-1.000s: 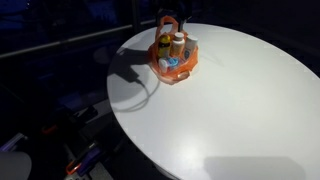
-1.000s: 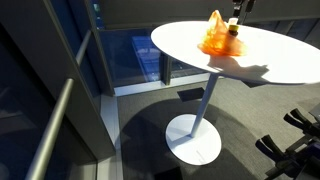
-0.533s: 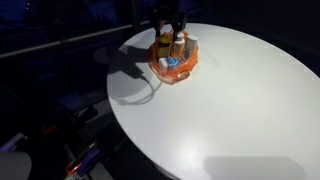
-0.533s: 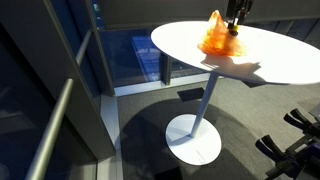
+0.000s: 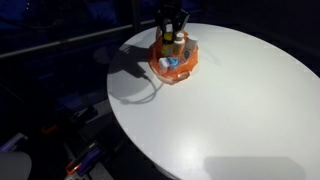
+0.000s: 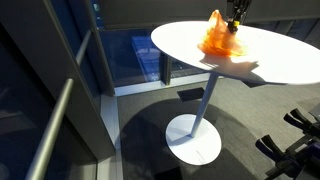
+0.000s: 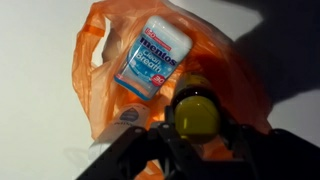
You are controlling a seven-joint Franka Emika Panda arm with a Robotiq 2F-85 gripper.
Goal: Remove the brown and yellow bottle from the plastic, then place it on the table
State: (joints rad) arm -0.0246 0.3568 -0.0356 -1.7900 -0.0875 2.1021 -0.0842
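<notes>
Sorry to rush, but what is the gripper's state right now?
Gripper: down at the cap of the brown and yellow bottle in the plastic; open or closed cannot be told.

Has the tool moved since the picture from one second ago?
Yes. The tool has come down toward the plastic, which stayed in place on the table; it is now at the brown and yellow bottle.

Grey carpet floor under the desk, blue-tinted glass panels behind desk pedestal base, metal rail well apart from desk, dim light
</notes>
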